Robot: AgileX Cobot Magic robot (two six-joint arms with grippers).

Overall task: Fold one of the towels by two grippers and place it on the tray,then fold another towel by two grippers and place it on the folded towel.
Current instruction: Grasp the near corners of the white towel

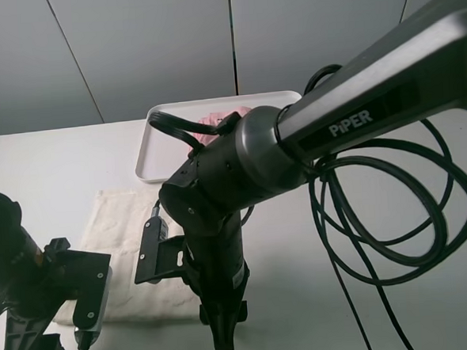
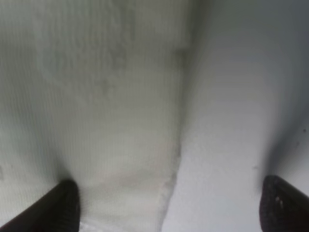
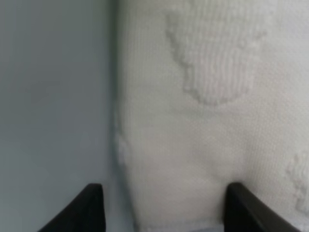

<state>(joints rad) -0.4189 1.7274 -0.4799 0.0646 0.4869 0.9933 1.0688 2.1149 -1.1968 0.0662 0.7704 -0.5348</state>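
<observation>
A white towel [image 1: 122,229] lies flat on the table in front of the white tray [image 1: 147,152]. A pink towel [image 1: 218,120] lies in the tray, mostly hidden by the right arm. My left gripper [image 1: 38,346] is open at the towel's front left corner; in the left wrist view [image 2: 171,208] its jaws straddle the towel's edge [image 2: 106,121]. My right gripper [image 1: 224,328] is open at the front right corner; in the right wrist view [image 3: 164,210] its jaws stand either side of the towel's corner [image 3: 193,121], low over it.
The right arm [image 1: 241,166] reaches across the middle and covers part of the tray and towel. A loop of black cable [image 1: 394,213] hangs over the right side of the table [image 1: 42,163]. A grey wall stands behind.
</observation>
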